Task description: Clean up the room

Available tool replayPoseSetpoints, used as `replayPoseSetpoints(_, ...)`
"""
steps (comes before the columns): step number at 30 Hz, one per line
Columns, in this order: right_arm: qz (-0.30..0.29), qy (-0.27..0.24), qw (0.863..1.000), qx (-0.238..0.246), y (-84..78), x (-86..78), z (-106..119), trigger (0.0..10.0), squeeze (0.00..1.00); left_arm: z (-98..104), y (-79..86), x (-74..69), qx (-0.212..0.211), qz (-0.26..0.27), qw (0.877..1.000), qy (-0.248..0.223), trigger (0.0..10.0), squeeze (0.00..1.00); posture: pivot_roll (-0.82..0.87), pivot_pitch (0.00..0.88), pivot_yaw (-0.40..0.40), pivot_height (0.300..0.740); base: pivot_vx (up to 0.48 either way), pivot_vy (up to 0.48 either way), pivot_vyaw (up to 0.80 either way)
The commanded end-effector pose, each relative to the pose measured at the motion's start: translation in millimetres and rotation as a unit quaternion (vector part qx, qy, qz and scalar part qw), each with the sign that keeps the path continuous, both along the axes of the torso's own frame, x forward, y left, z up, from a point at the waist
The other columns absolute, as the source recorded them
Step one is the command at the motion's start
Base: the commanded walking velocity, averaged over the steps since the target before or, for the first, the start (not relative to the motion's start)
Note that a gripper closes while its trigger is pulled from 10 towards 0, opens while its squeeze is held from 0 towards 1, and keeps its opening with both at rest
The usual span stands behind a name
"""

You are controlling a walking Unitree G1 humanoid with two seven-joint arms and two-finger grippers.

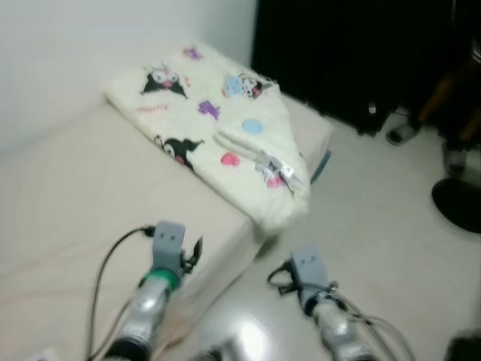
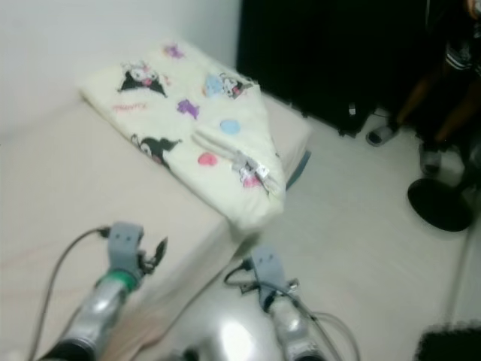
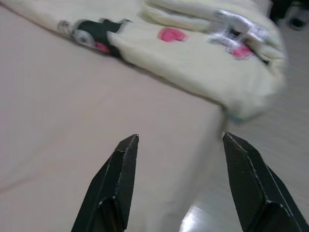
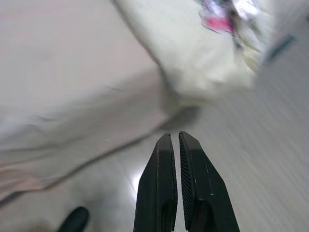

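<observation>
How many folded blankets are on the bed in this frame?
1. The folded cartoon-print blanket lies on the far corner of the bed, by the wall, one end overhanging the edge toward the floor. Nothing shows whether more bedding is tucked under it.

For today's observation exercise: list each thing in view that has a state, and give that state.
blanket: folded, lying on the bed, one corner overhanging the edge
bed: beige sheet on, a few wrinkles
left gripper: open, above the bed
right gripper: shut, empty, above the floor

Folded cream cartoon-print blanket [image 1: 218, 124] lies on the bed's [image 1: 75, 188] corner, overhanging the edge
</observation>
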State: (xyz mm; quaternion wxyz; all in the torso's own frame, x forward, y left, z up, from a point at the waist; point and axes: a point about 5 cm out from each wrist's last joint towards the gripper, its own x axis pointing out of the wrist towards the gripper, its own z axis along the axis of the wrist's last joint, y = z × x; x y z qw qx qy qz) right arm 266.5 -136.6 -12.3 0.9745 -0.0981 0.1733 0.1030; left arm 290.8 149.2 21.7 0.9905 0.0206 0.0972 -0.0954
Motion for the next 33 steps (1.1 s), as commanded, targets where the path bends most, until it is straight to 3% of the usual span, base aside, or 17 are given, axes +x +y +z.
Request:
replayPoseSetpoints(1, 0.0, 0.013, 1.0, -0.001, -1.3, -6.0, -5.7, 10.0, 0.0, -7.2, 0.7, -6.9, 0.002, 0.002, 1.0, 0.012, 10.0, 0.0, 0.0, 0.048, -0.004, 0.74, 0.0, 0.0, 0.8)
replayPoseSetpoints(33, -0.005, 0.014, 1.0, 0.004, -3.5, -2.9, -3.8, 10.0, 0.0, -9.7, 0.4, -9.7, 0.01, -0.009, 1.0, 0.018, 10.0, 0.0, 0.0, 0.068, -0.014, 0.74, 0.0, 0.0, 0.8)
